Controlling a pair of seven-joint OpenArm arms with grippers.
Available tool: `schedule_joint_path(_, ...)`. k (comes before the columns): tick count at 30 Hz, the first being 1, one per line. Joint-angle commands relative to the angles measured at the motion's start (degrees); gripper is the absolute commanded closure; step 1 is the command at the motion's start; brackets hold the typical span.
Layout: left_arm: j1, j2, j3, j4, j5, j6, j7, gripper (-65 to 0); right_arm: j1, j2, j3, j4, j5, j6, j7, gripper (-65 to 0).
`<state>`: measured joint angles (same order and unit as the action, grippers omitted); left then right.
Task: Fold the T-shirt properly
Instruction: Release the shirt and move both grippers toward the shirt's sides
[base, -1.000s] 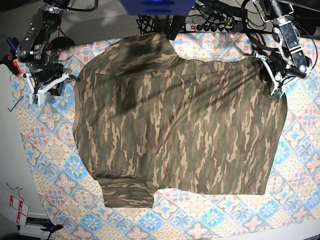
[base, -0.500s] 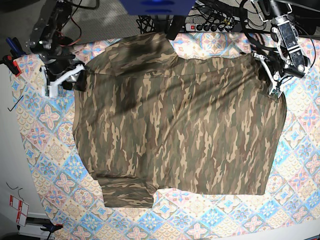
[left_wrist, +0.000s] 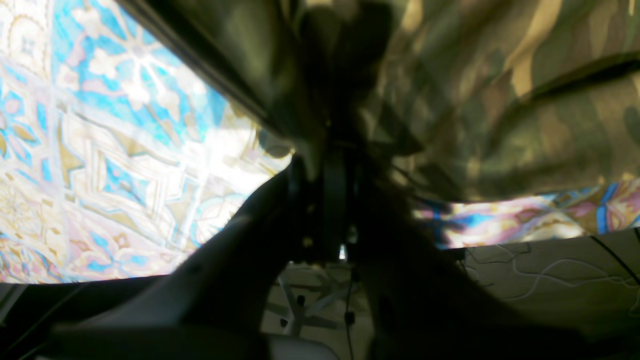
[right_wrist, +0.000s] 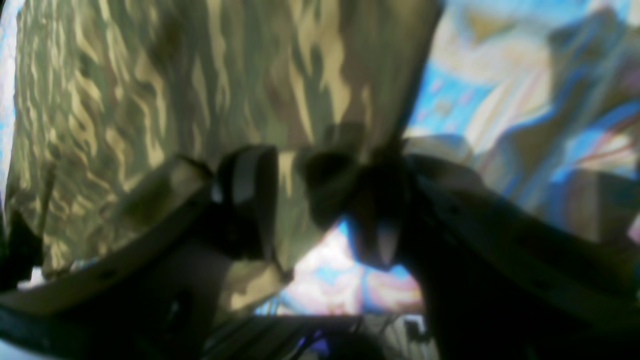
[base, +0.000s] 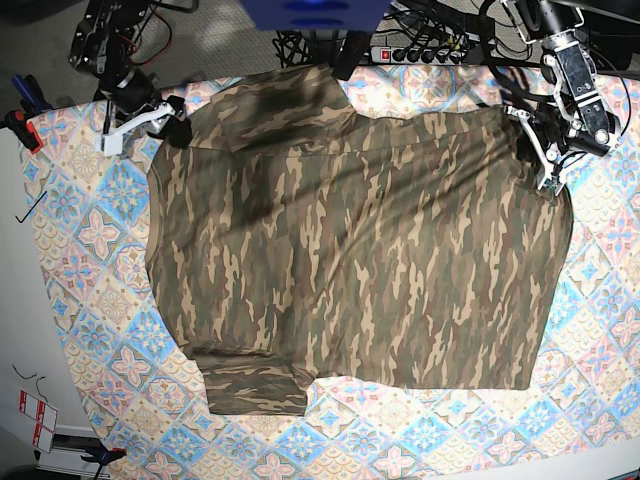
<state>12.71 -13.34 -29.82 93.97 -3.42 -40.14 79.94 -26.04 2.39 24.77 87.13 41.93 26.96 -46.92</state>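
No readable text, label, brand or number can be made out anywhere, honestly. A couple of small white-and-red tags (base: 37, 418) are seen at the lower left of the base view, off the counter's edge, but whatever's printed on them is way too small to be read. Both wrist views are blurred, and nothing legible is picked up there.

My left hand (base: 545, 160) is pinched tight on the soft camouflage T-shirt (base: 360, 250). My right hand (base: 150, 125) has its fingers apart around the shirt's corner.
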Motion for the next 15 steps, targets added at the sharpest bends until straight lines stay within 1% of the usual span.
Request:
schedule_joint_path(1,-0.3,-0.9,-0.2,0.8,0.1,0.1,0.1,-0.1,-0.1,0.6,0.2,0.0,0.8,0.4,0.9,-29.9)
schedule_joint_path(6,-0.3,-0.9,-0.2,0.8,0.1,0.1,0.1,-0.1,-1.2,0.6,0.5,-0.8,0.8,0.6,0.9,-29.9)
schedule_joint_path(9,-0.3,-0.9,-0.2,0.8,0.1,0.1,0.1,-0.1,-2.7,0.5,0.2,-0.8,0.9,3.9,0.8,-29.9)
schedule_joint_path(11,-0.3,-0.8,-0.2,0.8,0.1,0.1,0.1,-0.1,-2.9,0.5,-0.1,-0.9,0.9,5.0,0.3,-29.9)
schedule_joint_path(14,-0.3,-0.8,-0.2,0.8,0.1,0.1,0.1,-0.1,-3.1,0.5,-0.5,-0.9,0.8,5.6,-4.6,-29.9)
schedule_joint_path(15,-0.3,-0.8,-0.2,0.8,0.1,0.1,0.1,-0.1,-2.9,0.5,-0.6,-0.9,0.8,6.5,-6.0,-29.8)
